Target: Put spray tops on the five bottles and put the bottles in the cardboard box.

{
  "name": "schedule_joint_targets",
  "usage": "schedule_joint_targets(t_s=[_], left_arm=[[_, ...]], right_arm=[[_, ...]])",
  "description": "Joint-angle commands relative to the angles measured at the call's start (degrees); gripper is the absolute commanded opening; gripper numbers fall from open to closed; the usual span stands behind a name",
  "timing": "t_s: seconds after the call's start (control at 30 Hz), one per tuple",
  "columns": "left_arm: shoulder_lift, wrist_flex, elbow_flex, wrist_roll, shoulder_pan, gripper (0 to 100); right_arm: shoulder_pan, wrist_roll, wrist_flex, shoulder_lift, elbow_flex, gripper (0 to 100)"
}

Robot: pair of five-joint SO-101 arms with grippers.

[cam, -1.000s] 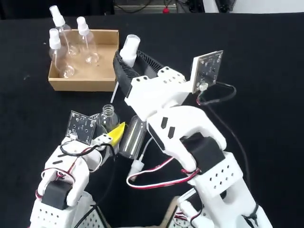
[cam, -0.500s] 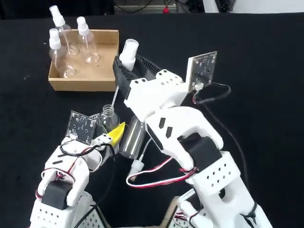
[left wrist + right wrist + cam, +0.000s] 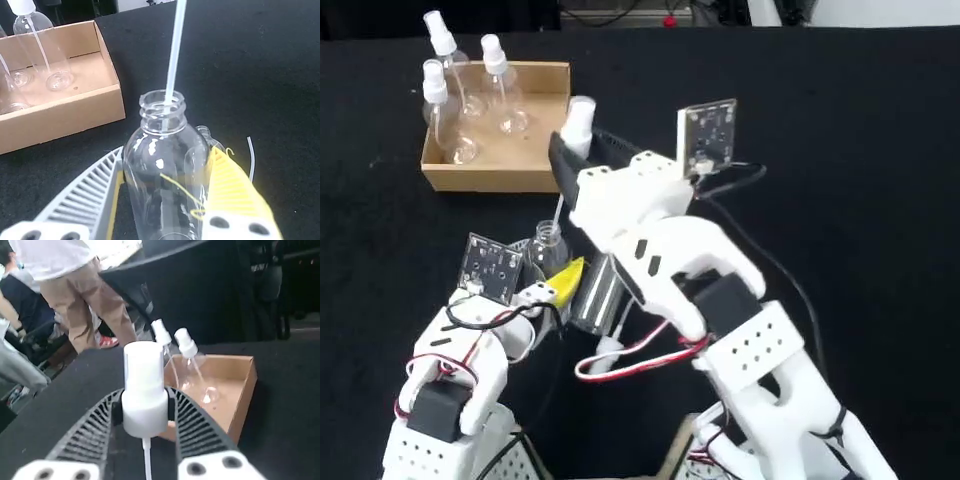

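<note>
High view, held against the second before: swung the right pincer and the spray top clamped in it closer to the cardboard box, ending just off the box's near right corner. Gripped the open bottle upright a little in front of that same corner, squeezed between the fingers of the left pincer. Had the thin dip tube already inside the bottle's neck, going by the left wrist view, yet with the head well above the rim; probably left lowering and seating still to do. Counted three capped bottles standing inside the box, so judged the task past halfway.

Looked clear, hard and glossy in the bottle, with a ridged neck. Looked smooth, white and cylindrical in the spray top, and matte brown and shallow in the box. Showed ribbed plastic on the pincer fingers and flat black on the counter.
</note>
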State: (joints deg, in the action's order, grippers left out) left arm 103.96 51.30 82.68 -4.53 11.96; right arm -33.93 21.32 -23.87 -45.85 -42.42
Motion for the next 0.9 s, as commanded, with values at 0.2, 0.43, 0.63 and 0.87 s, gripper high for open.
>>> schedule_joint_targets(t_s=[0.2,0.43,0.63,0.87], left_arm=[[0.53,0.18,-2.59,0.35,-0.40,18],[0.53,0.18,-2.59,0.44,-0.40,18],[0.53,0.18,-2.59,0.44,-0.31,18],[0.53,0.44,-2.59,0.44,-0.31,18]], right_arm=[[-2.90,-4.48,-4.22,-0.04,-0.22,1.8],[-2.81,-4.57,-7.47,0.04,-0.66,2.0],[-2.81,-4.57,-7.03,0.22,-3.12,2.1],[-4.31,-4.57,2.37,-0.04,-9.89,2.1]])
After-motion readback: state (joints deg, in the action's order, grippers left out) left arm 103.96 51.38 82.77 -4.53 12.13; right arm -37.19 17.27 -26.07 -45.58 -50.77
